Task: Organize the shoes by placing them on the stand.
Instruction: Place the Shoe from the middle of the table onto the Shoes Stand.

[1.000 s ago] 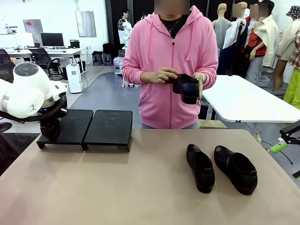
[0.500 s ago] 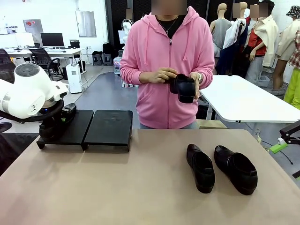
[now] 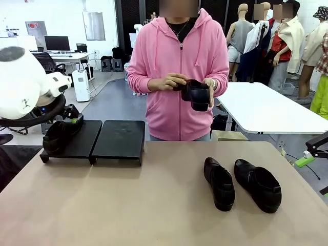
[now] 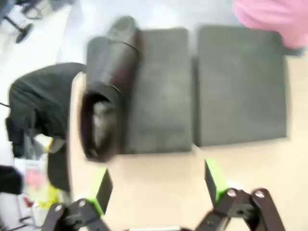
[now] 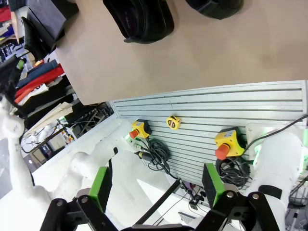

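Front view: one shoe (image 3: 57, 136) lies on the left panel of the stand (image 3: 120, 138), with the left end effector (image 3: 72, 118) just above it. Two more shoes (image 3: 219, 183) sit on the counter (image 3: 128, 205), and a fourth is in the person's hands (image 3: 174, 82). Left wrist view: left end effector (image 4: 158, 185) spread and empty, the shoe (image 4: 106, 91) beyond it toward picture left, clear of both pads. Right wrist view: right end effector (image 5: 156, 185) spread and empty, well apart from two shoes (image 5: 139, 19) on the counter (image 5: 216, 53).

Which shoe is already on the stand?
The shoe along the outer left edge of the stand. Two other shoes sit on the table at right; the fourth shoe is in the person's hands.
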